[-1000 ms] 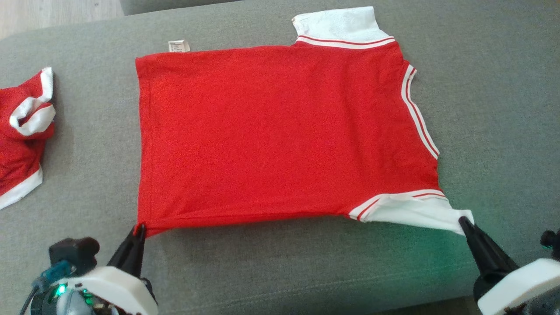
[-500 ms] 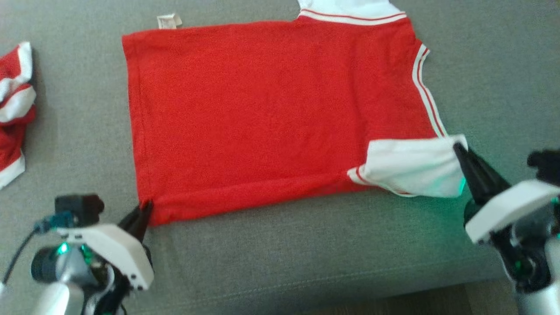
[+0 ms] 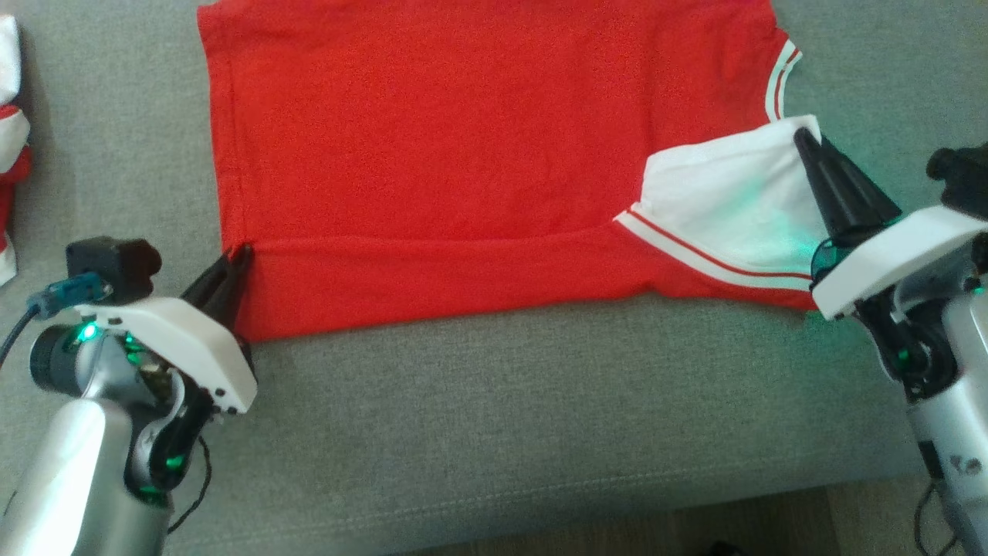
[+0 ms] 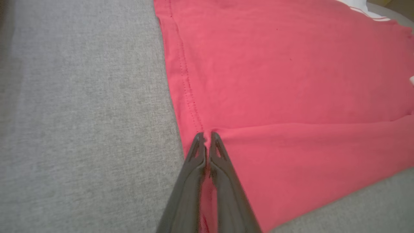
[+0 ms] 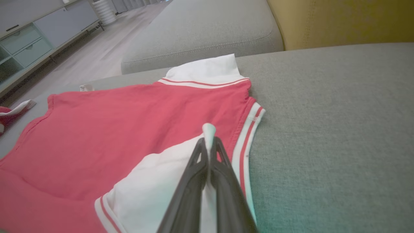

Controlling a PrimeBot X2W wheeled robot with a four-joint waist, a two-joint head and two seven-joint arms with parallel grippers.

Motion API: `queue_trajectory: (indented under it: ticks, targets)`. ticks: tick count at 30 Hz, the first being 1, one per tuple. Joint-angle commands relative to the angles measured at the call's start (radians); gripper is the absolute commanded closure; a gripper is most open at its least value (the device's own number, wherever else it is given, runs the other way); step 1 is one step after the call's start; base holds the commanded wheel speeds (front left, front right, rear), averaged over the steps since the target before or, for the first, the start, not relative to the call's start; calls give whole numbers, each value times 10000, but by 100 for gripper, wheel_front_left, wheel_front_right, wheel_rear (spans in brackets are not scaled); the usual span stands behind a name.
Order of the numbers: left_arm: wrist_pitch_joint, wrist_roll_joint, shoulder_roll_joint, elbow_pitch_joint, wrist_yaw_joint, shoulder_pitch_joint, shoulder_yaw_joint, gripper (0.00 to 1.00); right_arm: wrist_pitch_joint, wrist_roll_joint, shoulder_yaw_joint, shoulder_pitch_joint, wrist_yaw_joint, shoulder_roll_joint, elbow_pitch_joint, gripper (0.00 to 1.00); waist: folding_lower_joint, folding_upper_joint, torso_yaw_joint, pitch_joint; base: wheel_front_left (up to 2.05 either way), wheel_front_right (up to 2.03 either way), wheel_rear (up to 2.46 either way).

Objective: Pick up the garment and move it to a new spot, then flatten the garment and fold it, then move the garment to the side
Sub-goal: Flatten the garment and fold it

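The garment [image 3: 463,154] is a red shirt with white, red-striped sleeves, lying flat on the grey sofa cushion [image 3: 502,417]. Its near edge is turned over onto the body as a narrow band. My left gripper [image 3: 239,255] is shut on the near hem corner, and the left wrist view has its fingers [image 4: 207,136] pinching the red cloth [image 4: 275,81]. My right gripper [image 3: 803,139] is shut on the tip of the white near sleeve [image 3: 725,201], which lies folded back over the red body. In the right wrist view the sleeve tip [image 5: 208,129] pokes out between the fingers.
A second red and white garment [image 3: 8,154] lies at the left edge of the cushion. The cushion's front edge [image 3: 540,525] runs just below my arms. The right wrist view takes in another grey cushion [image 5: 207,29], a yellow cushion [image 5: 339,19] and pale cabinets [image 5: 32,35].
Both grippers have carried the shirt's near edge away from me over the body: the hem corner has folded into a band and the white sleeve has flipped onto the red. The camera has tilted down.
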Motion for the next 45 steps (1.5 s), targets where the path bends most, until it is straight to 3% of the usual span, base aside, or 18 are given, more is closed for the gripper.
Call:
queue_trajectory:
  ticks: [1,2,3,4,5,6,9,13,23,33,45]
  targets:
    - [-179,36,147,-110,-40,-406,349,100,-261,147,225,-231,-7,-247,15,100,-1,0,11,63,0,0,0]
    - [-197,-1,115,15,-70,-445,327,100,-444,188,344,-342,-7,-256,173,76,-1,0,10,83,0,0,0]
    - [-258,-47,67,106,-104,-486,317,100,-615,234,462,-426,-7,-260,333,21,-1,0,12,100,0,0,0]
    - [-380,-59,32,181,-134,-528,316,82,-777,268,561,-488,-7,-267,496,0,-1,0,18,116,0,0,0]
    - [-425,-68,6,290,-159,-528,284,35,-1030,272,619,-546,-7,-269,614,0,-1,0,25,125,0,0,0]
    - [-500,-97,-43,364,-168,-517,277,0,-1336,258,664,-586,-7,-263,705,0,-1,0,30,127,0,0,0]
    - [-985,-125,-255,448,-31,-388,377,0,-2307,-9,659,-582,-7,-210,940,0,-1,0,23,93,0,0,0]
    - [-2495,189,-745,259,505,-113,649,0,-3615,-945,63,-315,-7,21,904,0,-1,0,68,-66,0,0,0]
    - [-5443,1408,-1514,-257,1249,153,481,0,-3967,-2934,-1462,1546,-7,1187,-897,0,-1,0,179,-696,0,0,0]
    - [-5867,2166,-1591,-113,1358,979,429,0,-3118,-3590,-1915,3569,-7,2316,-2404,0,-1,0,71,-1381,0,0,0]
    - [-5882,2387,-1684,255,1285,1374,460,0,-2879,-3461,-1881,3840,-7,2355,-2586,0,-1,0,70,-1521,0,0,0]
